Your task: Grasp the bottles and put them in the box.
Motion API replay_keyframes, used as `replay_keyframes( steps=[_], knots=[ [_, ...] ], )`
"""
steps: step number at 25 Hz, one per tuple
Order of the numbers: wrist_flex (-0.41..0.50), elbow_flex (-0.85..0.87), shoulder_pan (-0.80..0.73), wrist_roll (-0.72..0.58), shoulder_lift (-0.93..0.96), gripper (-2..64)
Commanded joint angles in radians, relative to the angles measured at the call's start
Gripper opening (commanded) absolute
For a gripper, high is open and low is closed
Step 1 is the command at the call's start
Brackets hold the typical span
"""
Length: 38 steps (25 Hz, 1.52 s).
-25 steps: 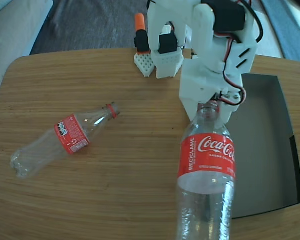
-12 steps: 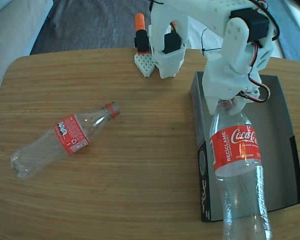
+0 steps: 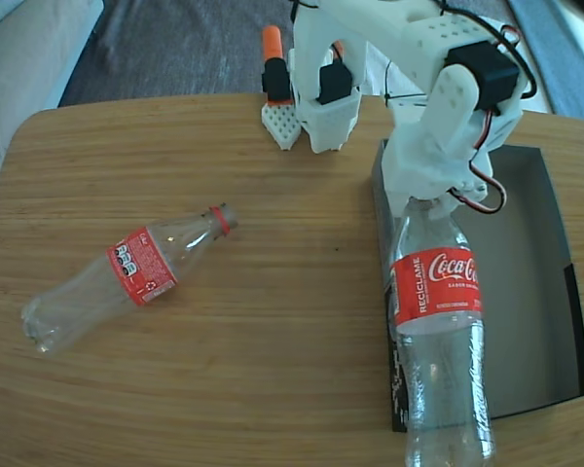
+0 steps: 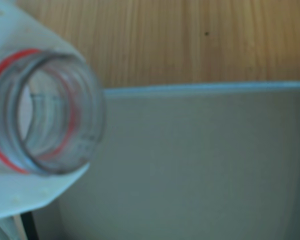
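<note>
The gripper [image 3: 423, 201] is clamped on a bottle's [image 3: 438, 341] neck; its long axis runs along the box's [image 3: 526, 282] left wall, body overhanging that wall.

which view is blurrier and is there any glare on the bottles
The wrist view is soft throughout: the held bottle's open mouth and the box wall lack crisp edges. The fixed view is sharp, the label on the held bottle readable, with bright glare on the held bottle down the right side of its lower body.
</note>
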Motion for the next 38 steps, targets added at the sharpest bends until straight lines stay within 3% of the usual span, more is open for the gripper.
replay_keyframes(
  steps=[1, 22, 30, 38],
  knots=[
    [0.066, 0.002, -0.003, -0.005, 0.055, 7.7],
    [0.066, -0.075, -0.077, -0.009, 0.058, 7.6],
    [0.066, -0.038, -0.117, 0.003, 0.064, 7.6],
    [0.067, 0.137, -0.107, 0.011, 0.258, 7.6]
  ],
)
